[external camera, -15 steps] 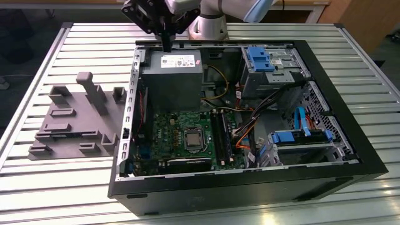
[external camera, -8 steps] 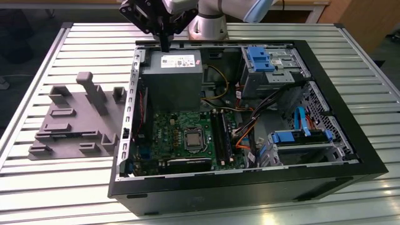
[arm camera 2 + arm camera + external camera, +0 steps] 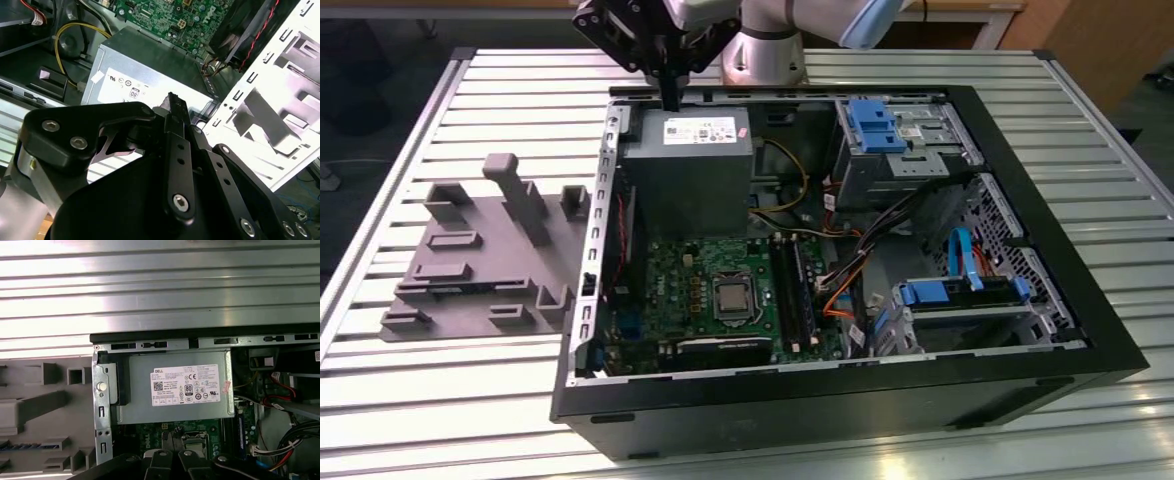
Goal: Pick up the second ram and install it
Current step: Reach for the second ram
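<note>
My gripper hangs shut with nothing between its fingers, just above the back edge of the grey power supply inside the open computer case. In the second wrist view the black fingers lie pressed together over that power supply. The second ram shows in the first wrist view as a dark blue strip lying in a slot of the grey holder block, well off to the side of my gripper. On the green motherboard run the long black ram slots.
The grey holder block lies on the slatted metal table at the exterior view's left of the case. Upright posts rise from the block. Blue drive cages, bundled cables and the case's metal rim crowd the case.
</note>
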`<state>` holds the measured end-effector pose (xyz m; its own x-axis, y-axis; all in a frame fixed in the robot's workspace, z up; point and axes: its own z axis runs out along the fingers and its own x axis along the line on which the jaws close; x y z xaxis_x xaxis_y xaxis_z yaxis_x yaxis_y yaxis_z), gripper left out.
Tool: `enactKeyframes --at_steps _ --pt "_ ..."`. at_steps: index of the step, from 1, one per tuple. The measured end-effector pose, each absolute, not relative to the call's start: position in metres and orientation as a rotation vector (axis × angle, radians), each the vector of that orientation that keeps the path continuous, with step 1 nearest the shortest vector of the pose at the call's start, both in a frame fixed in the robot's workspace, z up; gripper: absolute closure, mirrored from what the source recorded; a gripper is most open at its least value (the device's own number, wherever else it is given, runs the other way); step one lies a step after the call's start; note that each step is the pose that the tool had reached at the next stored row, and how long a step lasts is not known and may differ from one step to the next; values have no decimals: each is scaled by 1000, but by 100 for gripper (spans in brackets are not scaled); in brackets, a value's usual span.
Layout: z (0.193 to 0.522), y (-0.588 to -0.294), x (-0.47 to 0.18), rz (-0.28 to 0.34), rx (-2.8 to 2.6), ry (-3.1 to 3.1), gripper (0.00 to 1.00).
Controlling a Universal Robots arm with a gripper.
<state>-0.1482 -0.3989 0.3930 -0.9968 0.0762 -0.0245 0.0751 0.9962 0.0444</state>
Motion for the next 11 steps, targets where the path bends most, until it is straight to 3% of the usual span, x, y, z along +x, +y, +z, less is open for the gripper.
enactKeyframes --at_steps 11 --pt "393 -399 -159 68 118 3112 89"
